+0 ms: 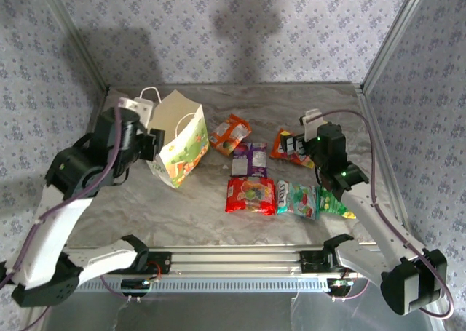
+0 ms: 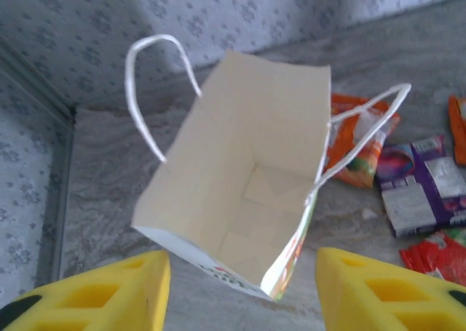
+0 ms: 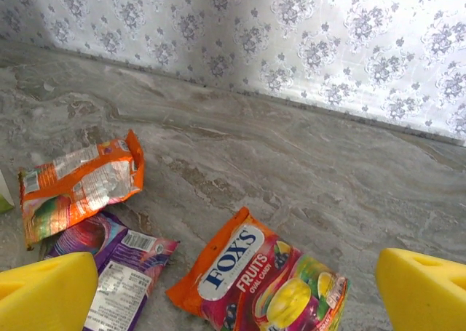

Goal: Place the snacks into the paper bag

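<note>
Open paper bag (image 2: 240, 193) standing on the worktop (image 1: 291, 105), mouth facing the left hand (image 2: 240, 258), fingers spread either side of its near edge, nothing pinched.
To the bag's right, flat on the worktop: orange packet (image 1: 230, 134) nearest, under one cord handle (image 2: 364, 120); then purple packet (image 1: 249, 158), red packet (image 1: 250, 195), teal-green packet (image 1: 298, 198), bright green packet (image 1: 333, 204). Right hand (image 3: 237, 273) spread wide, empty, well above the Fox's Fruits packet (image 3: 255, 273).

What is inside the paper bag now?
The paper bag looks empty: only its folded bottom flaps show, no packet. The part just behind its near rim is covered.
</note>
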Action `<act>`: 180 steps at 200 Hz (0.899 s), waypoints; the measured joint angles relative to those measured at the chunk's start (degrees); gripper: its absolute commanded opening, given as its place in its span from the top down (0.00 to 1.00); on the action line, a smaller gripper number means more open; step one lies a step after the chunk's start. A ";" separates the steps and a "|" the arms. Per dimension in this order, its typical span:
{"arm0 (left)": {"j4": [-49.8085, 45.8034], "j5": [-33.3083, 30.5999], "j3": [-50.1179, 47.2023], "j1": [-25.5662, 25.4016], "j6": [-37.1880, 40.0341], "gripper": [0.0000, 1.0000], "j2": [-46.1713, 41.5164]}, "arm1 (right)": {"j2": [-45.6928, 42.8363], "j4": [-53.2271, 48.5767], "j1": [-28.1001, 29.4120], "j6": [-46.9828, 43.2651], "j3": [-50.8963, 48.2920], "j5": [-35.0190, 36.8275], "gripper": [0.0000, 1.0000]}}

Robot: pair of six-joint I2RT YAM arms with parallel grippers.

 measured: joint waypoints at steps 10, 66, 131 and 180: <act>0.07 -0.39 -0.07 1.77 0.59 0.42 -0.76 | 0.39 0.44 0.20 -0.42 0.04 -1.03 0.00; 0.68 7.69 -0.81 19.32 2.21 0.40 5.68 | 6.91 -1.70 2.60 -3.52 7.37 -11.47 0.00; 2.95 20.41 -1.18 30.47 6.40 0.40 15.21 | 13.64 -3.80 3.39 -5.09 13.42 -13.00 0.00; 3.74 26.47 1.40 33.88 10.73 0.41 21.79 | 17.00 -4.81 3.39 -5.09 16.72 -12.81 0.00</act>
